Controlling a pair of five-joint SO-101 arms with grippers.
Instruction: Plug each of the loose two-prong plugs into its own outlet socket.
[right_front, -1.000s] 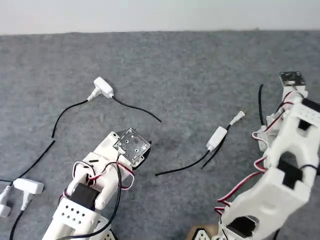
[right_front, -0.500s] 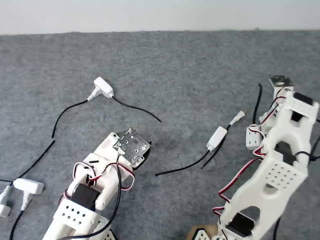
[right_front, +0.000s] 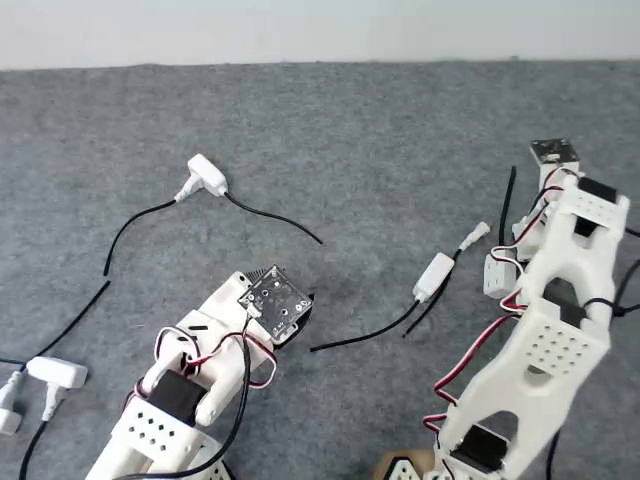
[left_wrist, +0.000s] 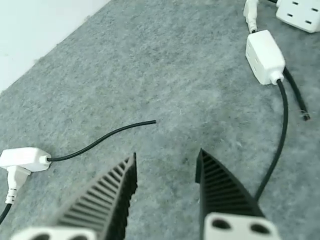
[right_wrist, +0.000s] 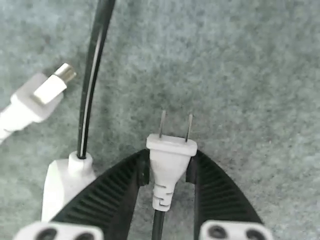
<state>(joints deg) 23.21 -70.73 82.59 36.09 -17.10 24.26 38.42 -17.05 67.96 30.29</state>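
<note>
My right gripper (right_wrist: 170, 159) is shut on a white two-prong plug (right_wrist: 171, 150), prongs pointing away over the grey mat. Beside it lie a white socket block (right_wrist: 64, 187) with a black cable (right_wrist: 95, 75) and another loose plug (right_wrist: 42, 92). In the high view that plug (right_front: 475, 236) lies by a white socket (right_front: 435, 275), left of the right arm (right_front: 560, 260). My left gripper (left_wrist: 165, 162) hangs open over bare mat, with that socket (left_wrist: 265, 55) ahead to one side and a far socket (left_wrist: 22, 157) to the other. The far socket (right_front: 207, 175) has a plug (right_front: 186, 190) beside it.
A third socket (right_front: 55, 372) and plug (right_front: 8, 412) lie at the mat's left edge. Black cables (right_front: 270, 217) trail across the middle. A pale wall (right_front: 320, 30) borders the far side. The left arm (right_front: 200, 380) occupies the near left.
The right arm has swung left and slightly farther away, and its gripper has closed on the plug. The left arm's wrist has shifted a little to the right and nearer.
</note>
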